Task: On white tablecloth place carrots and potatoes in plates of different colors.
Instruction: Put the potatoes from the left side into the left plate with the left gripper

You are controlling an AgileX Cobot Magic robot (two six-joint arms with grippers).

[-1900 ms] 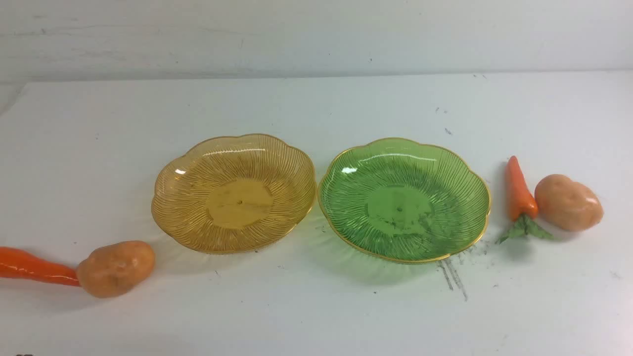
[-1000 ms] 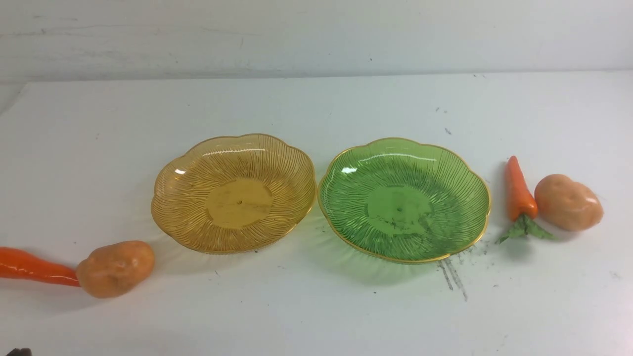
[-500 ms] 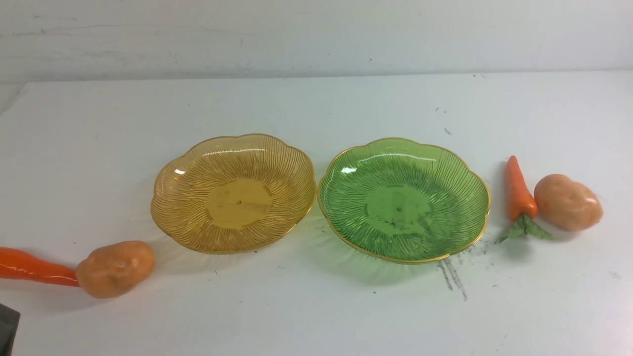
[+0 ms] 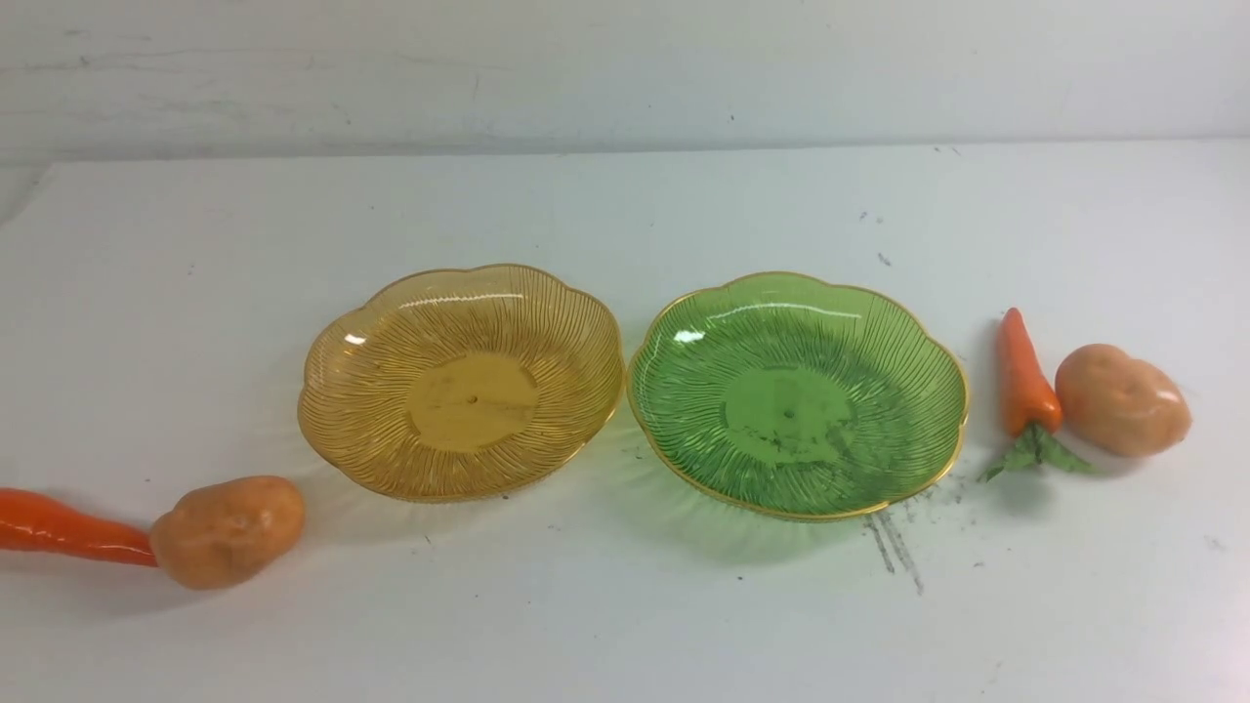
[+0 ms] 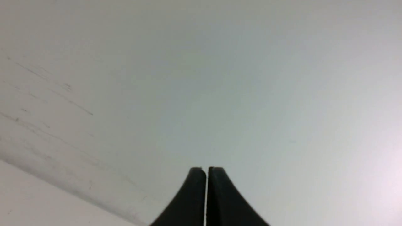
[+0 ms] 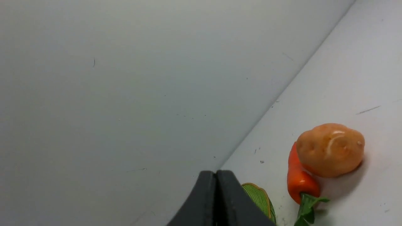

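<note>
first pick not begun; amber plate [image 4: 342, 391] and green plate [image 4: 928, 391] hold nothing. left gripper [image 5: 206, 171] and right gripper [image 6: 216, 173] sit pressed together, empty. next, probably, the left must open over its carrot [image 4: 1025, 376].

Empty amber plate [image 4: 469, 395] and green plate [image 4: 791, 410] sit side by side on the white tablecloth [image 4: 625, 605], left carrot [image 4: 59, 527] touching left potato [image 4: 227, 530], right carrot [image 4: 1025, 376] against right potato [image 4: 1121, 398].

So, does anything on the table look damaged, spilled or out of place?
Nothing is spilled or damaged. The only odd thing is the dark scuff streaks on the white tablecloth, beside the green plate's near edge.
</note>
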